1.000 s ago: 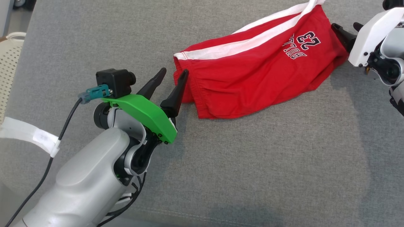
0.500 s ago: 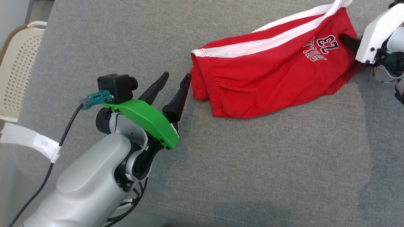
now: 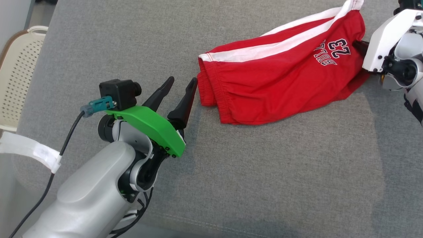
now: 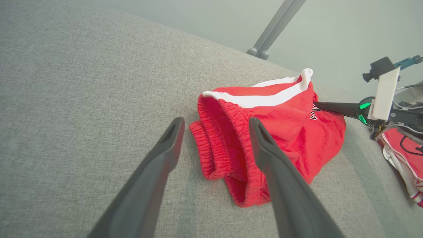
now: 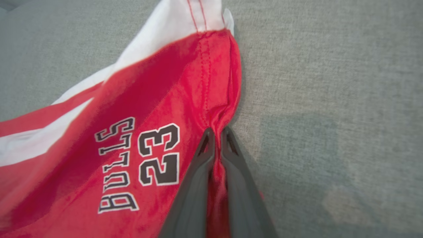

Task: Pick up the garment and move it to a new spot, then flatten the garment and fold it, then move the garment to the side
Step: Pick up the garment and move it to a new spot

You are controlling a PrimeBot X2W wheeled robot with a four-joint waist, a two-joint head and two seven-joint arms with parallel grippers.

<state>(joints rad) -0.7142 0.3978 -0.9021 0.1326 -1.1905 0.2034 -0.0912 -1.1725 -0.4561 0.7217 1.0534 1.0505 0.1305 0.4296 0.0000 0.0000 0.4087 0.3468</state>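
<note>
Shorts [image 3: 264,89], red jersey with white stripes, pinched thinly by right gripper [image 5: 214,134]; left gripper [image 3: 181,81] gapes beside the waistband, so the hem could slip free.

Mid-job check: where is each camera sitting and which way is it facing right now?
Head view: up on the head, looking down at the red shorts on the grey fabric surface; left gripper open beside the waistband, right gripper at the leg hem.
Left wrist view: looks along its open fingers at the waistband; the right gripper shows beyond.
Right wrist view: looks along its shut fingers, pinching the hem by the "23".
All three share the shorts.
</note>
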